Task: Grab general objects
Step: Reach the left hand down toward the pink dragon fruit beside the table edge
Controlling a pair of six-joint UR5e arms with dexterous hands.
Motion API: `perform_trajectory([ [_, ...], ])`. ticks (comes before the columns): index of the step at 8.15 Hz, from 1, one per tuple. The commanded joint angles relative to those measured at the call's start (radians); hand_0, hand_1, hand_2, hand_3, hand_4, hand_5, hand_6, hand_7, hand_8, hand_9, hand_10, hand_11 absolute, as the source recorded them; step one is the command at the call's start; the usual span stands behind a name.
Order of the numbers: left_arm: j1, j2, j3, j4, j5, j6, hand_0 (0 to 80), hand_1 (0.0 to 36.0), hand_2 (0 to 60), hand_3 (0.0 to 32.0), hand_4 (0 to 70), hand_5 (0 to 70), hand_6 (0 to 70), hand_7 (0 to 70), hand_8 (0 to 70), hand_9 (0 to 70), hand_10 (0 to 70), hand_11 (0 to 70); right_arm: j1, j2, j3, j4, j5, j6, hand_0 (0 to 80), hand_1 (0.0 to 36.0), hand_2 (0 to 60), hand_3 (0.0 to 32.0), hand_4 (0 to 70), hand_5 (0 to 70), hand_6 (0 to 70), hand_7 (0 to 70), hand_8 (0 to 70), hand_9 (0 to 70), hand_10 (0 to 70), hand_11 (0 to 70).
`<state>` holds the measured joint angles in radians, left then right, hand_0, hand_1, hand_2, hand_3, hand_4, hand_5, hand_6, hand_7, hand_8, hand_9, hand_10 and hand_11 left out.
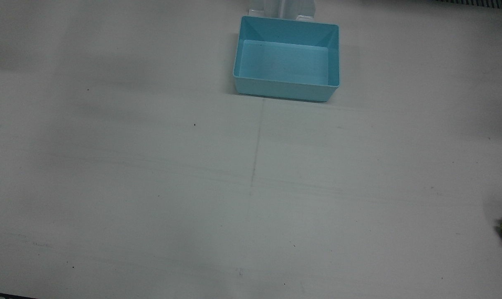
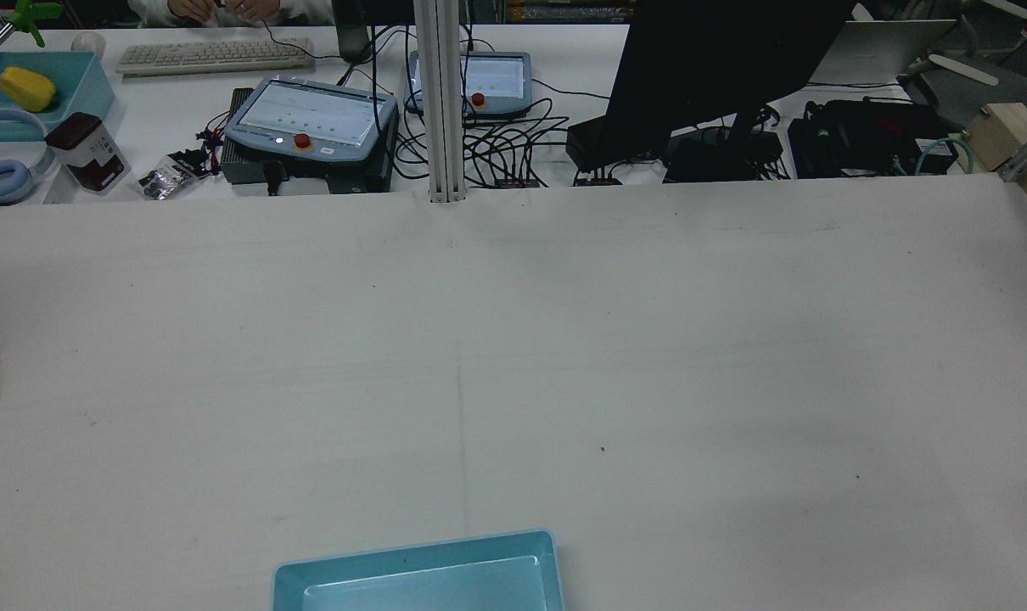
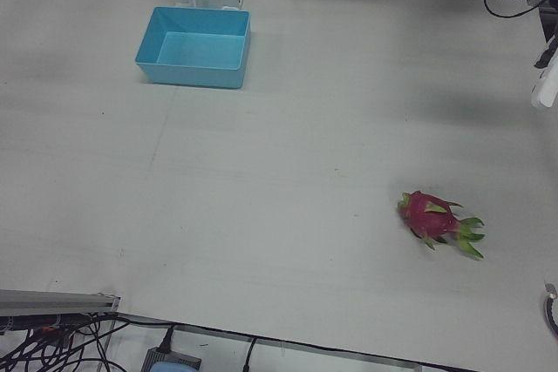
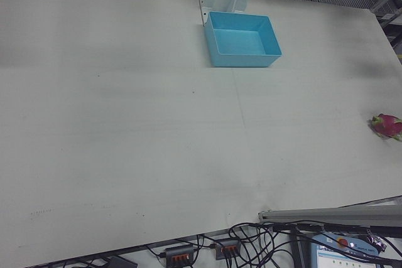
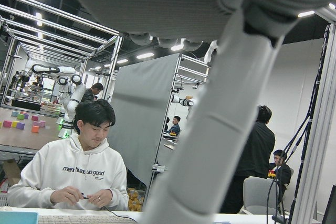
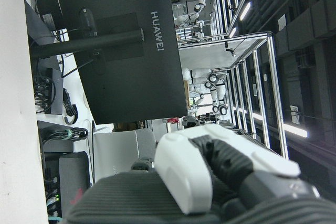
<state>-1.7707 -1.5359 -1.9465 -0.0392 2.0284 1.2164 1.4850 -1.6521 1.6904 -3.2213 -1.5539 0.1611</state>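
The dragon fruit (image 3: 436, 222) at the table's (image 3: 288, 215) four o'clock looks firm, waxy; grip its body; left hand (image 5: 210, 129) and right hand (image 6: 220, 177) empty, open or closed state unclear

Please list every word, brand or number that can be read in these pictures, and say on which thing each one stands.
"HUAWEI": on the back of the black flat monitor, right hand view.
"menhunuo good", roughly; the small letters are uncertain: on the chest of the person's white hooded sweatshirt, left hand view.
Screens of the two grey teach pendants, rear view: too small to read.
Blue plastic bin, pink dragon fruit: no text.
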Motion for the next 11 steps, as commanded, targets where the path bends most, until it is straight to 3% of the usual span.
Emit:
perform_trajectory([
  [1,0.100,-0.041,0.017,0.038,-0.039,0.047,80.0,25.7,0.0,0.0,0.0,0.0,0.0,0.0,0.0,0.0,0.0,0.0,0.001,0.000,0.000,0.000,0.002,0.000,0.0,0.0,0.0,0.0,0.0,0.0,0.0,0.0,0.0,0.0,0.0,0.0],
  [5,0.227,-0.033,0.052,0.125,-0.056,0.216,80.0,25.5,0.0,0.0,0.0,0.0,0.0,0.0,0.0,0.0,0.0,0.0,0.000,0.000,0.000,0.000,0.002,0.000,0.0,0.0,0.0,0.0,0.0,0.0,0.0,0.0,0.0,0.0,0.0,0.0],
  [6,0.270,-0.033,0.113,0.083,-0.103,0.219,80.0,25.2,0.0,0.0,0.0,0.0,0.0,0.0,0.0,0.0,0.0,0.0,0.000,0.000,0.000,0.000,0.000,0.000,0.0,0.0,0.0,0.0,0.0,0.0,0.0,0.0,0.0,0.0,0.0,0.0],
  [9,0.465,-0.032,0.168,0.053,-0.267,0.262,80.0,25.7,0.0,0.0,0.0,0.0,0.0,0.0,0.0,0.0,0.0,0.0,0.000,-0.002,0.000,0.000,0.000,0.000,0.0,0.0,0.0,0.0,0.0,0.0,0.0,0.0,0.0,0.0,0.0,0.0],
  [11,0.507,-0.032,0.274,-0.016,-0.312,0.264,80.0,26.0,0.0,0.0,0.0,0.0,0.0,0.0,0.0,0.0,0.0,0.0,0.001,0.000,0.000,0.000,0.000,0.000,0.0,0.0,0.0,0.0,0.0,0.0,0.0,0.0,0.0,0.0,0.0,0.0],
])
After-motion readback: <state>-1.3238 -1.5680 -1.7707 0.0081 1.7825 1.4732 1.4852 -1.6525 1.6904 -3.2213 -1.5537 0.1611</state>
